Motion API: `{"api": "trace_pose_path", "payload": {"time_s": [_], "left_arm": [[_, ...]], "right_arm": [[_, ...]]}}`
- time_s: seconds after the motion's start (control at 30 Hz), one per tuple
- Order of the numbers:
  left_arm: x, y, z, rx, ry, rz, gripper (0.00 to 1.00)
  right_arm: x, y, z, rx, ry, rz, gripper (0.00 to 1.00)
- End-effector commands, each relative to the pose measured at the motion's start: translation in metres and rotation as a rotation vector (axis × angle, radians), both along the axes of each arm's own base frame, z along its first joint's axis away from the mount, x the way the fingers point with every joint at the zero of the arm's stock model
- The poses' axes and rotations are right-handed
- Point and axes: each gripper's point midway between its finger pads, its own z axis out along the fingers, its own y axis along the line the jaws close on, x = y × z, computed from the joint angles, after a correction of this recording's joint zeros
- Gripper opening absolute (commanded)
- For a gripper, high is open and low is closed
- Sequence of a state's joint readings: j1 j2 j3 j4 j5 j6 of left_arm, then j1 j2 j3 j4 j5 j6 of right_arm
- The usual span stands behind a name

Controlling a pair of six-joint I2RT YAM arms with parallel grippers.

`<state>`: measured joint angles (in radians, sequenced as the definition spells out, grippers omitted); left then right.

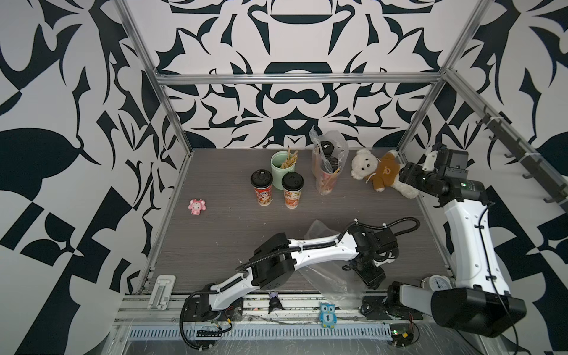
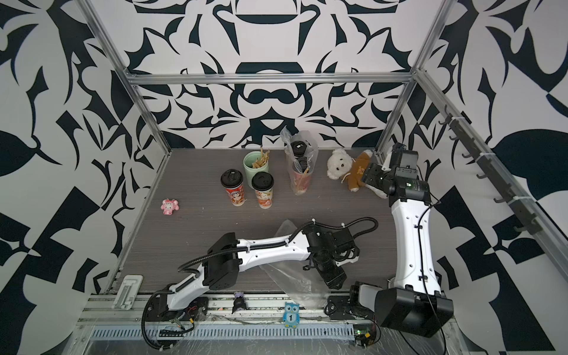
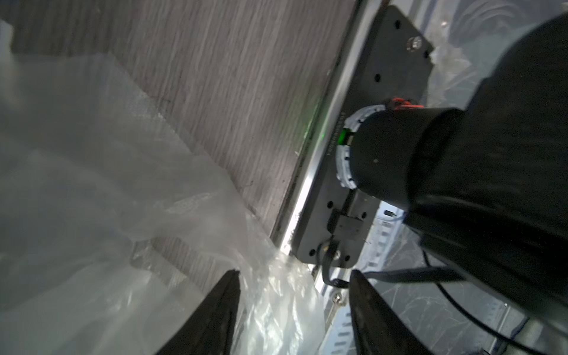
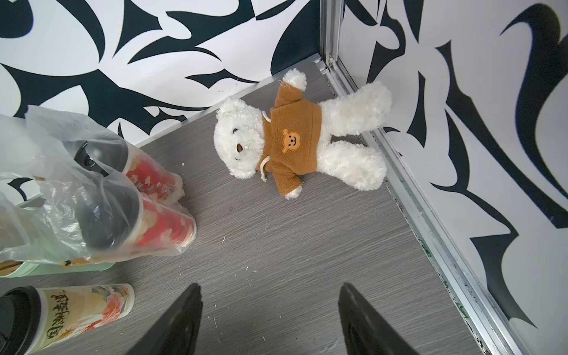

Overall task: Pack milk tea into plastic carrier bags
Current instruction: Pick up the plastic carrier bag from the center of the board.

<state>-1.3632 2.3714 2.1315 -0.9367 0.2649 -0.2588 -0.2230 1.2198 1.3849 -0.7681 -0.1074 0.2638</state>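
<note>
Two milk tea cups with black lids stand mid-table in both top views: a red one (image 1: 262, 190) (image 2: 234, 189) and a cream one (image 1: 293, 192) (image 2: 263, 190) (image 4: 70, 313). At the back, an upright plastic carrier bag (image 1: 327, 163) (image 2: 299, 166) (image 4: 92, 190) holds two more red cups. A second clear bag (image 1: 332, 276) (image 2: 295, 276) (image 3: 107, 184) lies flat at the front edge under my left arm. My left gripper (image 1: 372, 281) (image 2: 333, 281) (image 3: 295, 273) is open, with that bag's crinkled edge between its fingers. My right gripper (image 1: 402, 175) (image 2: 367, 176) (image 4: 270, 285) hangs open and empty above the table beside the teddy bear.
A mint-green cup of sticks (image 1: 282, 169) stands behind the two loose cups. A white teddy bear (image 1: 378, 170) (image 4: 295, 138) lies in the back right corner. A pink toy (image 1: 196, 206) sits at the left. My right arm's base (image 3: 384, 153) is close beside the left gripper.
</note>
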Motion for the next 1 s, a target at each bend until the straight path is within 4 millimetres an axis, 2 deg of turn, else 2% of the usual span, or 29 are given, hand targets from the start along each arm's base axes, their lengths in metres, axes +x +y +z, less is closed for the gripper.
{"api": "trace_pose_path", "payload": {"time_s": [0.0,0.27,0.4,0.5,0.63,0.87,0.97], "left_arm": [[0.008,0.012,-0.009,0.078,-0.033,0.046,0.59],[0.022,0.013,-0.004,0.056,-0.111,0.093,0.59],[0.020,0.015,-0.012,0.084,-0.096,0.086,0.59],[0.013,0.013,-0.016,0.094,-0.054,0.073,0.49],[0.004,0.005,-0.009,0.045,0.006,0.070,0.39],[-0.003,0.003,-0.009,0.033,0.053,0.067,0.35],[-0.003,0.004,-0.009,0.037,0.055,0.071,0.27]], "right_arm": [[-0.001,-0.001,0.015,-0.009,-0.064,-0.008,0.73],[-0.001,0.001,0.014,-0.005,-0.069,0.002,0.73],[-0.001,0.001,0.014,-0.002,-0.074,0.005,0.73],[-0.001,0.001,0.013,-0.003,-0.074,0.005,0.73],[-0.001,0.001,0.010,-0.003,-0.068,0.003,0.73],[-0.002,0.002,0.008,-0.001,-0.065,0.006,0.73],[-0.002,0.002,0.008,0.000,-0.066,0.007,0.73]]}}
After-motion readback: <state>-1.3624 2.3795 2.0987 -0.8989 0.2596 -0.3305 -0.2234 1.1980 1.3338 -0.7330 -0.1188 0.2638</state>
